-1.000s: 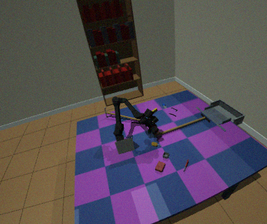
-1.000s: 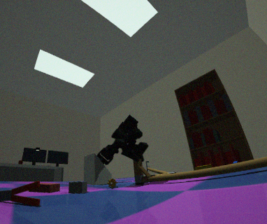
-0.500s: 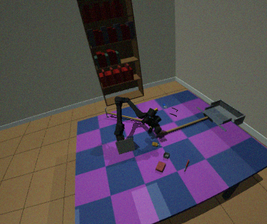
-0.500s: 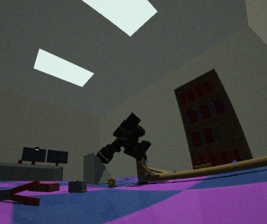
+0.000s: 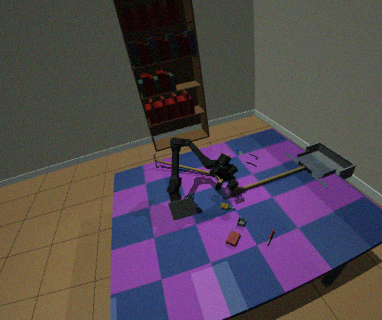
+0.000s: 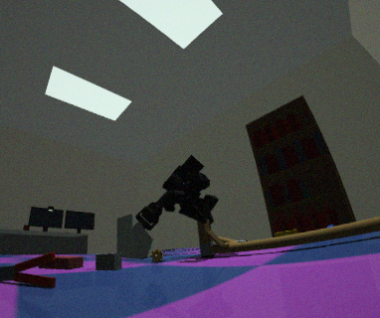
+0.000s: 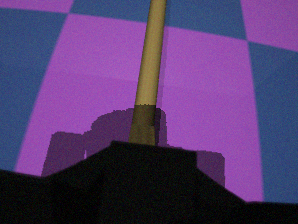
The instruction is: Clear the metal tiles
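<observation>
One gripper (image 5: pixel 234 191) (image 6: pixel 206 222): jaws pinched on the scraper's handle end!
Long scraper (image 5: pixel 274 179) (image 6: pixel 316 236) (image 7: pixel 150 65): low over the checks, reaching toward the steel plate (image 5: pixel 318 166).
Tiles: can't make any out, so clearing can't be called.
Catch box (image 5: pixel 348 171): far end, contents unreadable.
Left for certain: lay down, let go.

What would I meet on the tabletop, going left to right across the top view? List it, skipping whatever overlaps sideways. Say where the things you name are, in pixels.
Arm's base plate (image 5: pixel 174 215) (image 6: pixel 127 243) → small yellow piece (image 5: pixel 225 206) (image 6: pixel 156 255) → small grey block (image 5: pixel 241 222) (image 6: pixel 108 261) → slender red tool (image 5: pixel 271 235) (image 6: pixel 40 281) → grey catch box (image 5: pixel 349 171)
</observation>
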Controlling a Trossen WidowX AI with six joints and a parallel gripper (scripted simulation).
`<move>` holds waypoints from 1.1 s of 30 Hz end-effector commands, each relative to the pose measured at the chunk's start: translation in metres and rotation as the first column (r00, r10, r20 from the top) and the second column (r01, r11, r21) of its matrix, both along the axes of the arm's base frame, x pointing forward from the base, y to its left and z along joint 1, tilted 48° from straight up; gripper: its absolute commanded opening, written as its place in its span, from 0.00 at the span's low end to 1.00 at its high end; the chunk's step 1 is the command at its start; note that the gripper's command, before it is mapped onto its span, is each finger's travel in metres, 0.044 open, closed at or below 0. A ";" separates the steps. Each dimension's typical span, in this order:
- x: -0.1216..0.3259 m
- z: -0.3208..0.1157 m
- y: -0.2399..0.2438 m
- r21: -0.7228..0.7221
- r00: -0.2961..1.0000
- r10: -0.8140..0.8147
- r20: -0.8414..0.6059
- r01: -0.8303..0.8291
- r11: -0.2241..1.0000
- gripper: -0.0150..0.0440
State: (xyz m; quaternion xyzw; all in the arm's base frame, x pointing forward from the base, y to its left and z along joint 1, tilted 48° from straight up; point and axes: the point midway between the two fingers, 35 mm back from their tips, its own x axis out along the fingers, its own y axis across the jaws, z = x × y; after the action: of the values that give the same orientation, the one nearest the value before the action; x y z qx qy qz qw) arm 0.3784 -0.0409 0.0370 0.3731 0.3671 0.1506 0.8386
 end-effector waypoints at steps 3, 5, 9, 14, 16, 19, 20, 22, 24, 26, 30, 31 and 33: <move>0.012 0.005 -0.001 -0.007 1.000 -0.009 0.010 0.009 1.000 0.25; 0.014 0.006 -0.001 -0.006 1.000 -0.009 0.010 0.009 1.000 0.25; 0.018 0.006 -0.001 -0.006 1.000 -0.009 0.010 0.009 1.000 0.25; 0.027 0.007 -0.001 -0.007 1.000 -0.009 0.011 0.009 1.000 0.25; 0.031 0.008 -0.001 -0.007 1.000 -0.009 0.011 0.009 1.000 0.25; 0.036 0.009 -0.001 -0.007 1.000 -0.009 0.011 0.009 1.000 0.25; 0.038 0.009 -0.001 -0.007 1.000 -0.009 0.012 0.009 1.000 0.25; 0.042 0.010 -0.001 -0.006 1.000 -0.009 0.012 0.009 1.000 0.25; 0.045 0.010 -0.001 -0.006 1.000 -0.009 0.012 0.009 1.000 0.25; 0.049 0.011 -0.001 -0.006 1.000 -0.009 0.012 0.009 1.000 0.25; 0.054 0.011 -0.001 -0.006 1.000 -0.009 0.013 0.009 1.000 0.25; 0.054 0.011 -0.001 -0.006 1.000 -0.009 0.013 0.009 1.000 0.25; 0.057 0.012 -0.002 -0.006 1.000 -0.009 0.013 0.009 1.000 0.25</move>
State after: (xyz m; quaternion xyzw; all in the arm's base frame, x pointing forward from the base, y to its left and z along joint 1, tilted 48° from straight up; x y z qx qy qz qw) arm 0.4289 -0.0404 0.0455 0.3727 0.3647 0.1494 0.8401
